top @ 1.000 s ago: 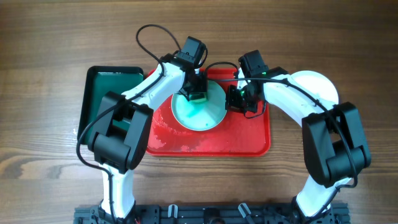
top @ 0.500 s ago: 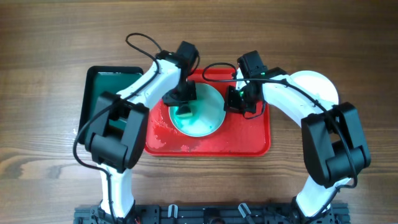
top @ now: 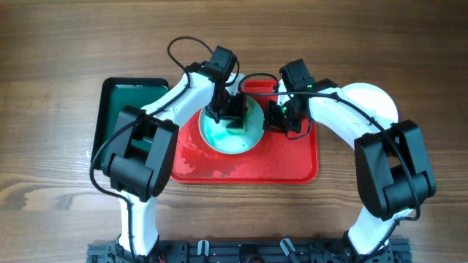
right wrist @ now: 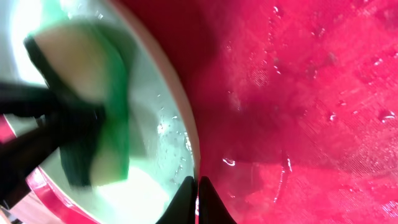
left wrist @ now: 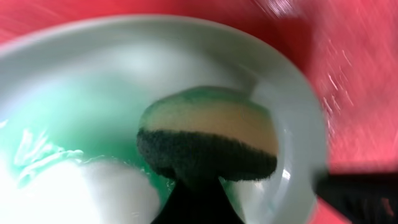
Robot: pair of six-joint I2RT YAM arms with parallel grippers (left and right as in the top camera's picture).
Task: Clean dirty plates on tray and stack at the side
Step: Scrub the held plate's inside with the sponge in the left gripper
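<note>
Mid-scrub, by the look of it. Far left first: green tray (top: 131,102), well apart from both sets of fingers, no part in this bit.

Then L gripper (top: 230,113), clamped on sponge (left wrist: 208,134) and pressing it into plate (top: 227,139) right under the fingertips. Teal suds across the middle. Sits on tray (top: 292,164), toward the far side.

Next, R gripper (right wrist: 197,198): narrow pinch on plate's right rim, prob just pinning it down.

Beyond that, off the tray: 2nd plate (top: 376,95), white, partly under R arm, well away from any fingers.

Plenty of green left imo, so not done w/ this one. Next move: hold the pinch firm, sweep sponge over the smear w/o shoving plate out of R fingers. Stacking after that.
</note>
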